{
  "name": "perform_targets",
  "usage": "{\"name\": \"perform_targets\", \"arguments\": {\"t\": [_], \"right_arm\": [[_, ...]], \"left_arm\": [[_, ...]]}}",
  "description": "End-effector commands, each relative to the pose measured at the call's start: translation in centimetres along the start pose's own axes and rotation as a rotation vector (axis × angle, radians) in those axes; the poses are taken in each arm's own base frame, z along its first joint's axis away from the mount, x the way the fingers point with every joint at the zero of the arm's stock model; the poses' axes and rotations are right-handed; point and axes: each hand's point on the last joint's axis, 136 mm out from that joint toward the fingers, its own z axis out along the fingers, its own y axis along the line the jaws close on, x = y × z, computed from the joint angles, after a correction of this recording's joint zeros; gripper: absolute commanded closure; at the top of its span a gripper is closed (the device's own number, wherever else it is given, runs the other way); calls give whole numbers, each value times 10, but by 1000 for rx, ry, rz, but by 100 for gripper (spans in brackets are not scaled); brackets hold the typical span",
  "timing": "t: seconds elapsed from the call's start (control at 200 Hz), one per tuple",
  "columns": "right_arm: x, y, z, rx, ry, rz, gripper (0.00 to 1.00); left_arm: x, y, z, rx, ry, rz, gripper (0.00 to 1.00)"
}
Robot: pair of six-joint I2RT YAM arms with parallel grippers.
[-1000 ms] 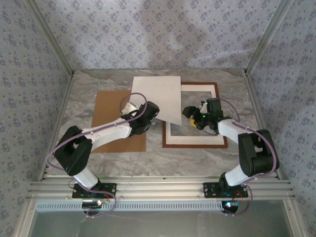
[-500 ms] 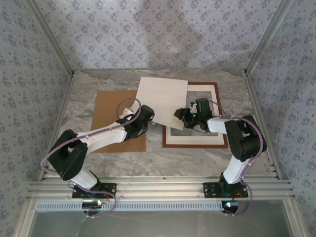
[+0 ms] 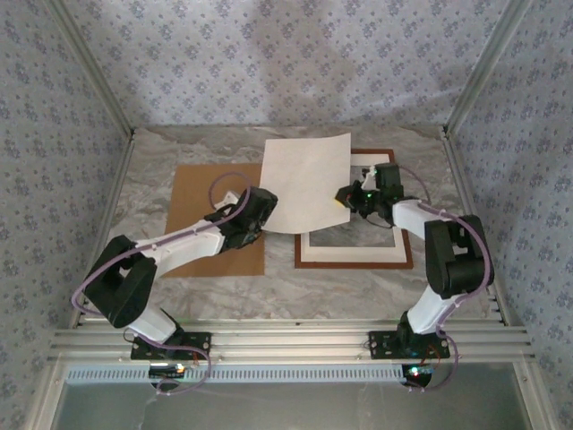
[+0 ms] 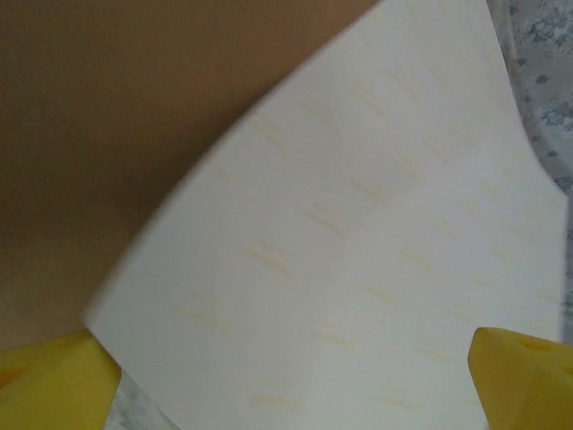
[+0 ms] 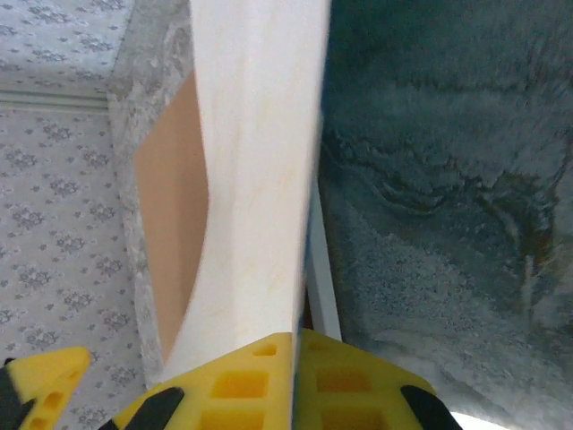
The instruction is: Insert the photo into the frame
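**Photo Gripped at One Edge Above the Frame's Left Side**

A plain brown rectangular cardboard backing board [image 3: 201, 202] is laid flat on the marbled grey table [image 3: 295, 287], just left of the frame [image 3: 354, 263]. The frame is a thin-edged rectangular picture frame of dark reddish-brown wood, with a cream-white mat border [image 3: 358, 252] inside it. Over the board's edge nearest the frame, the left gripper [image 3: 261, 215] is seen released. In the left wrist view its yellow fingers [image 4: 54, 385] are spread wide, and nothing is pinched between them.

The photo [image 3: 309, 184], a flexible rectangular sheet with its pale, unprinted back turned upward, is held bowed above the frame's left rail and far-left corner. Part of it overhangs the board. Whether its near edge touches the frame cannot be told. Its right edge, above the frame's opening, is clamped by the right gripper [image 3: 343, 199], whose yellow fingers [image 5: 269, 376] are closed on the sheet.

The sheet is judged to be light and limp. Held by one edge, it is expected to sag and swing, and to crease if pinched hard or dragged. A hold near an edge is judged best, with the opposite edge supported by the free gripper, so that the sheet can be lowered flat and square into the frame's opening.
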Motion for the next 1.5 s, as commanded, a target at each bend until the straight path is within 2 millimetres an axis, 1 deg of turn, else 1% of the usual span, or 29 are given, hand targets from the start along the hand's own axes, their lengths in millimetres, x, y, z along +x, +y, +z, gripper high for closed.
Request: {"name": "perform_targets", "arguments": {"t": [0.0, 0.105, 0.18, 0.22, 0.325, 0.435, 0.49, 0.53, 0.58, 0.67, 0.83, 0.964, 1.029, 1.039, 1.069, 1.199, 1.499], "right_arm": [[9, 1, -30, 66, 81, -138, 100], [13, -12, -50, 109, 108, -149, 100], [16, -21, -62, 132, 123, -149, 100], [18, -26, -68, 147, 132, -146, 99], [21, -37, -81, 188, 138, -147, 98], [23, -45, -91, 240, 131, -166, 98], [21, -50, -96, 280, 121, -181, 98], [23, -56, -101, 321, 127, -177, 100], [21, -60, -106, 353, 112, -179, 100], [18, -64, -110, 387, 89, -189, 100], [12, -71, -117, 444, 48, -211, 100], [6, -70, -123, 469, 8, -229, 100], [7, -71, -124, 478, 1, -228, 100], [3, -69, -124, 472, -14, -239, 100], [0, -68, -124, 470, -23, -243, 100], [-1, -70, -123, 476, -32, -250, 100], [-7, -64, -117, 436, -43, -260, 100]], "left_arm": [[-8, 9, -12, -27, 15, 170, 1], [-19, 23, -11, -58, 14, 229, 1], [-27, 29, -8, -60, 25, 261, 2], [-31, 34, -6, -70, 28, 272, 1], [-38, 32, -2, -52, 56, 319, 1], [-41, 25, 5, -19, 102, 369, 1], [-42, 21, 9, -6, 125, 389, 1], [-44, 17, 10, 0, 130, 405, 1], [-47, 14, 12, 8, 132, 434, 1], [-54, 11, 16, 5, 122, 464, 1], [-63, 10, 20, 10, 119, 450, 1], [-63, 10, 21, 14, 122, 454, 1], [-62, 12, 21, 11, 127, 454, 1], [-62, 12, 22, 9, 128, 454, 1], [-61, 13, 22, 8, 130, 451, 2], [-58, 15, 24, 12, 143, 444, 2], [-55, 16, 26, 15, 154, 431, 2]]}}
